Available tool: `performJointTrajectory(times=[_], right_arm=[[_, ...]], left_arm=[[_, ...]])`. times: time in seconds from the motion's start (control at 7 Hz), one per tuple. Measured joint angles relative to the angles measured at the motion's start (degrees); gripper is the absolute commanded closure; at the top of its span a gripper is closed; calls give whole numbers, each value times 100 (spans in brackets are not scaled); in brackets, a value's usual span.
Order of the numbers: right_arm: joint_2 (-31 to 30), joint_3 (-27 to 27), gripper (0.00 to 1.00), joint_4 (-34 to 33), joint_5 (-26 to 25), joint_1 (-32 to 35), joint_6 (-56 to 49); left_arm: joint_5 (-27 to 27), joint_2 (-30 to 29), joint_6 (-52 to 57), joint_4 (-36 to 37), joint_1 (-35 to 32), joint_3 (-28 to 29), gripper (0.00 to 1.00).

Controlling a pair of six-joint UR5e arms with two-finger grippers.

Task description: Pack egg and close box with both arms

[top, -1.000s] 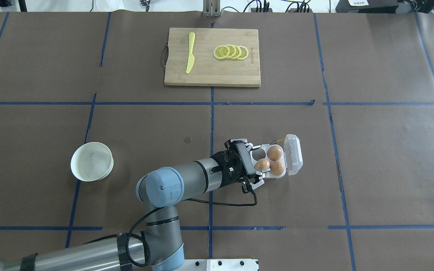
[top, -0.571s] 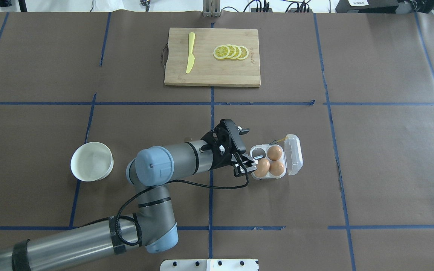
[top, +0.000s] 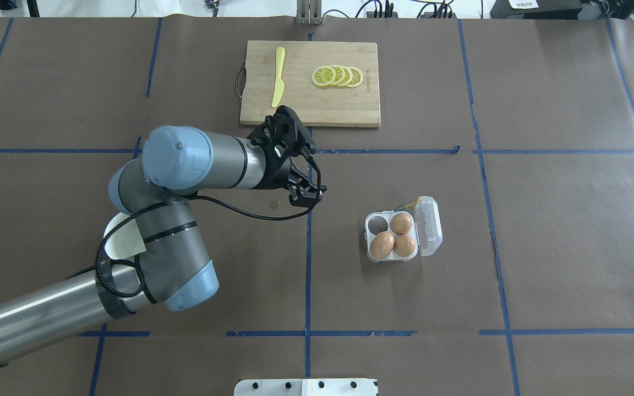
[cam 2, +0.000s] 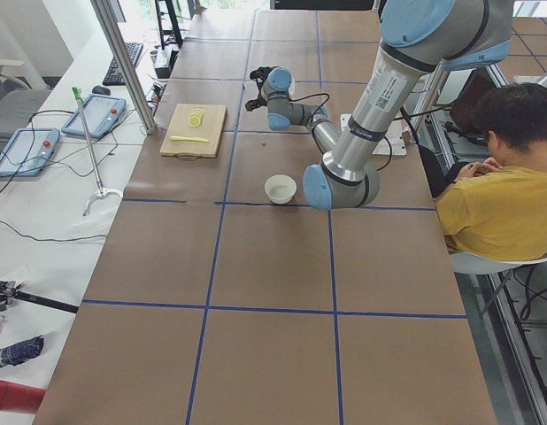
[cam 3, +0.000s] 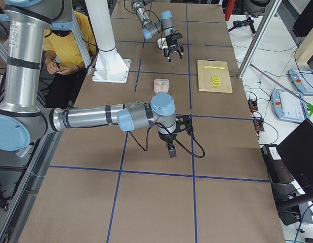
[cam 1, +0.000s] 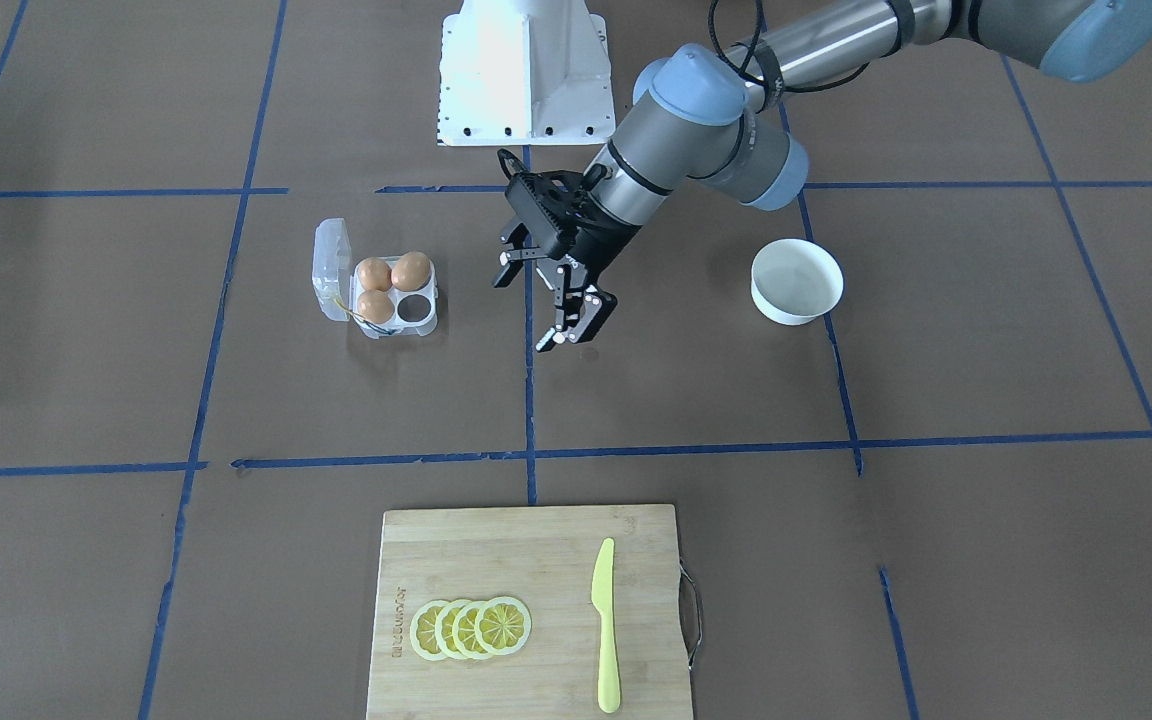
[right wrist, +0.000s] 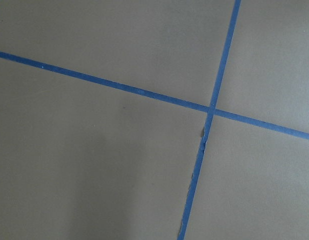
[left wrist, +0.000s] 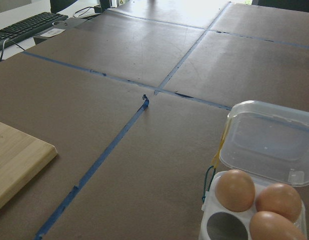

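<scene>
Black two-finger left tool (cam 1: 526,312) is hanging open, holding nothing, between clear plastic four-cell carton (cam 1: 416,310) frame-left and round white bowl (cam 1: 797,281) frame-right. Opening of right tool (cam 3: 170,150) cannot be told.

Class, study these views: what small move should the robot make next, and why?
Probably swing the right arm toward the box: its lid stands open, three eggs sit inside, the bowl looks empty, and the left gripper hangs open and empty, apart from it.
</scene>
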Motion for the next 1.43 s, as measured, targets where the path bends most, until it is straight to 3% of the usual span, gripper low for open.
performJointTrajectory(times=[0.29,0.71,1.0,1.43], right_arm=[[-2,-25,0,-2,-1,0,46],[7,-23,0,-1,-1,0,269],[31,-8,0,5,5,0,393],[38,-2,0,6,8,0,431]], left_arm=[[-528,389,111,2099,-1006,-937,0],[-879,927,647,3911,-2596,-1431,0],[-994,1343,854,4692,-3496,-1083,0],[-1340,2192,1320,4926,-4585,-395,0]])
